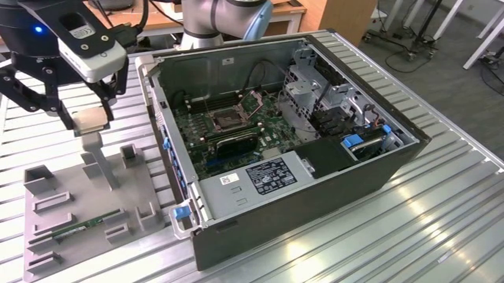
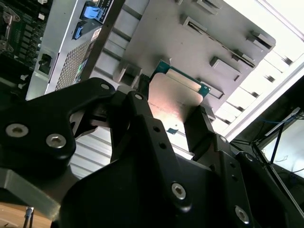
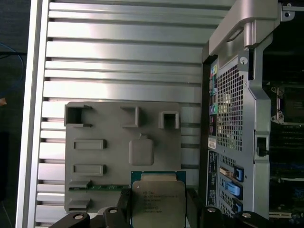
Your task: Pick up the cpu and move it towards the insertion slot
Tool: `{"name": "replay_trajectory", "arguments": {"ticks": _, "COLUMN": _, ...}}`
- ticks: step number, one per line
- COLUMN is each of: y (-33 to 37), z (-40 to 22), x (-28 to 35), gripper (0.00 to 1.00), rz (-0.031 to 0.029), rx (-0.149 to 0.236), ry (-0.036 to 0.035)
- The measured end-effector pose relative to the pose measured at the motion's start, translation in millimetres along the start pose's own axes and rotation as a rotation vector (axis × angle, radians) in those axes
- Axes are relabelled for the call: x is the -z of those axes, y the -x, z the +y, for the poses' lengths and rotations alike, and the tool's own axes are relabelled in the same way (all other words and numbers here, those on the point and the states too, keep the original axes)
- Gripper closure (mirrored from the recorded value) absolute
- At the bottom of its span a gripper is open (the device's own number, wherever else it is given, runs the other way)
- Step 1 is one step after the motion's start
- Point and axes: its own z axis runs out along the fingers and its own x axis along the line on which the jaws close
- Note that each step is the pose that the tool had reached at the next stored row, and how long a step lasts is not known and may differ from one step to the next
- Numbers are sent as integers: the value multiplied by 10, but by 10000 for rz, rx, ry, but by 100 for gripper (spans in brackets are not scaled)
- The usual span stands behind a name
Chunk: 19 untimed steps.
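The fingers are clamped on opposite edges of the cpu, holding it in the air above the grey parts tray on the bench; the chip's silvery top shows between them in the first wrist view. By my reading the pick-up is done and the carry is in hand. The insertion slot lies well apart from the fingers, down inside the open computer case, so reaching it calls for a level sideways carry over the case wall.
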Motion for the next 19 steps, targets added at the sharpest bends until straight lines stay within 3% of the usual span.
{"name": "replay_trajectory", "arguments": {"ticks": 19, "y": 345, "z": -9, "x": 0, "gripper": 46, "rz": 0, "rx": 1, "ry": 0}}
